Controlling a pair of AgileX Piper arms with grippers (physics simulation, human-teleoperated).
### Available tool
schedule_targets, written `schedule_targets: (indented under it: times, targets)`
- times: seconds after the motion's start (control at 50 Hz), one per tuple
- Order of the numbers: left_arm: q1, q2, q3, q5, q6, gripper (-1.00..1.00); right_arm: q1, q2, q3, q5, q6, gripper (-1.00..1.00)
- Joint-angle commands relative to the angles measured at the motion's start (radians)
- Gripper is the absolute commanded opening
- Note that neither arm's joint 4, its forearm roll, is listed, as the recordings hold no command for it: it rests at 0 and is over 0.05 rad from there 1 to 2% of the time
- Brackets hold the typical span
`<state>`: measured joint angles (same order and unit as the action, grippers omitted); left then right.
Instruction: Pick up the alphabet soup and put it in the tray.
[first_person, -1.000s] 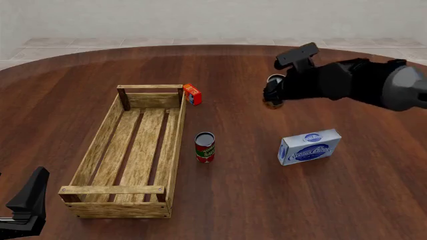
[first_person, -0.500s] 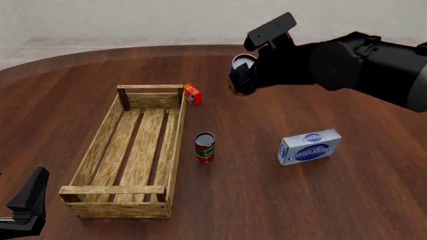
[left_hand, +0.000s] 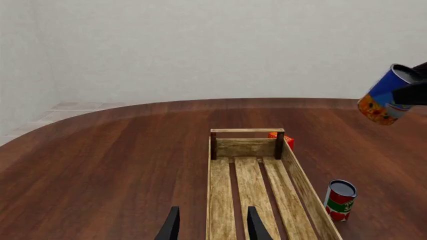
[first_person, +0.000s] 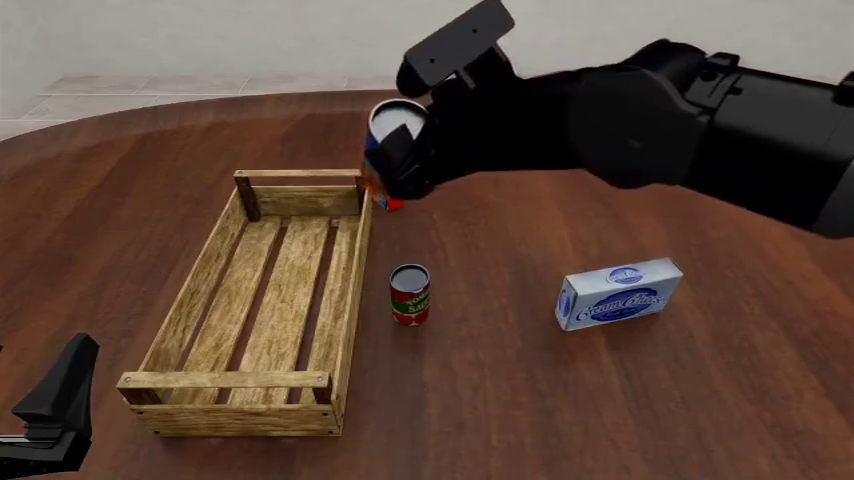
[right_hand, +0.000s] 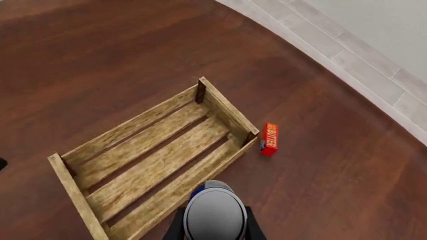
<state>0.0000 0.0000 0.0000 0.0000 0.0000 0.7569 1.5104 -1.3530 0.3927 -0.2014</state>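
The alphabet soup (first_person: 392, 132), a blue-labelled can with a silver top, hangs tilted in the air with my right gripper (first_person: 400, 165) shut on it. It is above the far right corner of the tray (first_person: 354, 290), a long light-wood slatted crate. In the right wrist view the soup can's grey top (right_hand: 215, 216) fills the space between the fingers (right_hand: 176, 229), just outside the tray's long wall (right_hand: 200, 172). The left wrist view shows the soup can (left_hand: 385, 100) high at the side of the tray (left_hand: 247, 147). My left gripper (left_hand: 212, 227) is open and low at the tray's near end, also seen at the table's near left (first_person: 54, 410).
A red-and-green can (first_person: 410, 295) stands upright just right of the tray. A white and blue box (first_person: 618, 293) lies further right. A small red box (first_person: 388, 199) sits by the tray's far right corner, partly behind the held can.
My right arm has swung left and nearer with the soup can, from the far right of the table to above the tray's far right corner. The left arm has not moved.
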Motion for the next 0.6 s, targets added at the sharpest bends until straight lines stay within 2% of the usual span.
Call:
schedule_targets:
  times: [0.02, 0.16, 0.6]
  targets:
    - [0.0, 0.0, 0.0, 0.0, 0.0, 1.0, 0.093, 0.012, -0.052, -0.001, 0.027, -1.0]
    - [0.0, 0.0, 0.0, 0.0, 0.0, 1.0, 0.139, 0.04, -0.083, -0.013, 0.054, -1.0]
    - [0.0, 0.0, 0.0, 0.0, 0.0, 1.0, 0.191, 0.164, -0.189, -0.087, 0.1, -1.0]
